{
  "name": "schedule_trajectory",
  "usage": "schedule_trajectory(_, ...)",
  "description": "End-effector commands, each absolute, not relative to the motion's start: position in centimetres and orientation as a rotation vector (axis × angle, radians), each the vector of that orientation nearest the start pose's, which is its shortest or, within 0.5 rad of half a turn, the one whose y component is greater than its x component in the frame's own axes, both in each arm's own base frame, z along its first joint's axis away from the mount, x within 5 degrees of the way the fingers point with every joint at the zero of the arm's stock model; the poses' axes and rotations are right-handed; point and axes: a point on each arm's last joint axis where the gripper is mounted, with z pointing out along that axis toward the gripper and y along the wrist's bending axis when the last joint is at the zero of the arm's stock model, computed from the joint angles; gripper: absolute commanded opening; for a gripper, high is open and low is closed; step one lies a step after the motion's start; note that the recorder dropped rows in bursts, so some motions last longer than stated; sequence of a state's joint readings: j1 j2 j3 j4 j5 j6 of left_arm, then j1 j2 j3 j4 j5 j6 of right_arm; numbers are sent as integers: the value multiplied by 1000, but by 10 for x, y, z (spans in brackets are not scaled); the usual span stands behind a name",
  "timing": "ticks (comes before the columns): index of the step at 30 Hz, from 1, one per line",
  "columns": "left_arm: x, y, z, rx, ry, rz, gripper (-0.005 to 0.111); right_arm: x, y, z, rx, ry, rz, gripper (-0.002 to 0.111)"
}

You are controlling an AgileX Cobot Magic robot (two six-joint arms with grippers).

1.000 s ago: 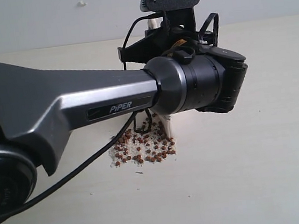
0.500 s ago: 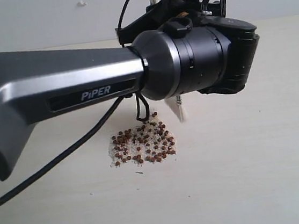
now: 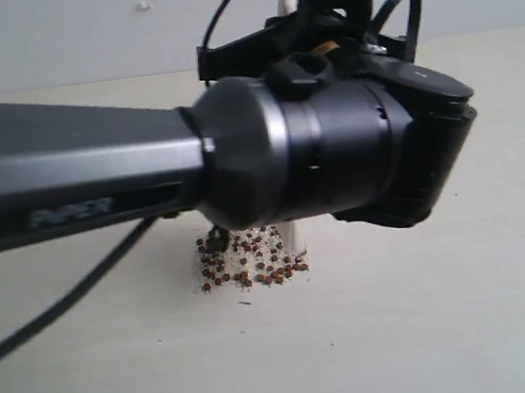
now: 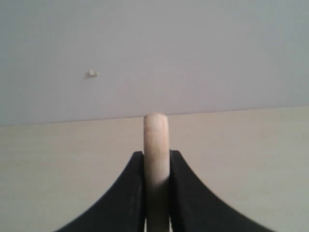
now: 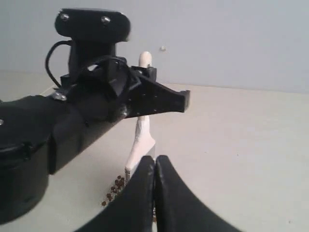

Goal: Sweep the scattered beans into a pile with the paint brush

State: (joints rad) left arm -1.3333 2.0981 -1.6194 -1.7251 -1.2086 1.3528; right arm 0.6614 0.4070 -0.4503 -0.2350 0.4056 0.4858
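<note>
The beans (image 3: 251, 262), reddish-brown with whitish crumbs, lie bunched in one pile on the pale table, partly hidden by my left arm. The paint brush (image 5: 140, 145) stands nearly upright, its white bristles (image 3: 292, 238) lifted near the pile's right edge. My left gripper (image 4: 157, 166) is shut on the pale wooden handle (image 4: 156, 137), whose rounded tip (image 3: 286, 2) pokes out above the jaws. My right gripper (image 5: 154, 163) is shut with nothing in it, hovering near the brush, with a few beans (image 5: 114, 188) just beyond its fingers. It does not show in the exterior view.
My left arm's dark wrist (image 3: 333, 150) and forearm (image 3: 72, 190) fill the middle of the exterior view, with a black cable (image 3: 74, 294) hanging below. A grey wall (image 3: 82, 27) bounds the table (image 3: 446, 308) at the back.
The brush rose off the table half a second ago and is still lifted, near the pile's right edge. My left wrist has come closer to the exterior camera.
</note>
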Motion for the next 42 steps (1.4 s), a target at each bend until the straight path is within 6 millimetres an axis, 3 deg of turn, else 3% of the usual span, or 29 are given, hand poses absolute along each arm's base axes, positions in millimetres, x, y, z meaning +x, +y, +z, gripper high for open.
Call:
schedule_trajectory(1,180,-370,277,23,1798,-43,0,75,48,301,-305,1838,568,0)
schedule_trajectory(4,173,-343,272,-22,1826,-55,0,75,48,301,-306,1838,566,0)
schedule_trajectory(7,152,-326,261,-60,1839,-124,0,75,48,301,-306,1838,566,0)
schedule_trajectory(11,122,-320,260,40,1757,-245,0,75,48,301,-306,1838,566,0)
schedule_trajectory(13,120,-317,254,63,1751,-239,0,75,48,301,-306,1838,566,0)
schedule_trajectory(20,132,-305,228,185,1717,-110,0,75,48,301,-305,1838,569,0)
schedule_trajectory(24,151,-286,215,160,1740,-12,0,75,48,301,-305,1838,569,0)
schedule_trajectory(30,181,-273,218,149,1670,32,0,75,48,301,-305,1838,569,0)
schedule_trajectory(35,182,-278,211,234,1630,42,0,75,48,301,-306,1838,567,0)
schedule_trajectory(42,194,-268,210,268,1639,162,0,75,48,301,-306,1838,567,0)
